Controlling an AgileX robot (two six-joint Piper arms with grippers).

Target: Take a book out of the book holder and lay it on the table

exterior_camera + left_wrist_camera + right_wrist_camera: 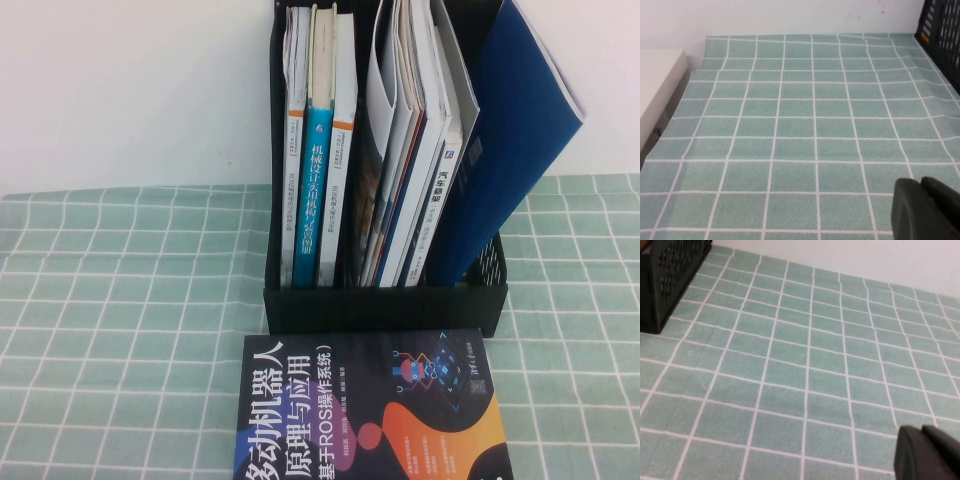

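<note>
The book (pixel 368 408) lies flat on the table (pixel 120 330) before the book holder (pixel 385 300), so I judge laying-down done. My right gripper (pixel 930 455) hangs clenched and empty; my left gripper (pixel 927 210) does too. Next: stay parked.

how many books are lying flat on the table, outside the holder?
1: the dark-covered paperback with white Chinese title lies flat on the green grid cloth table, in front of the black plastic book holder. Its near end is cut off; others may lie out of frame.
</note>
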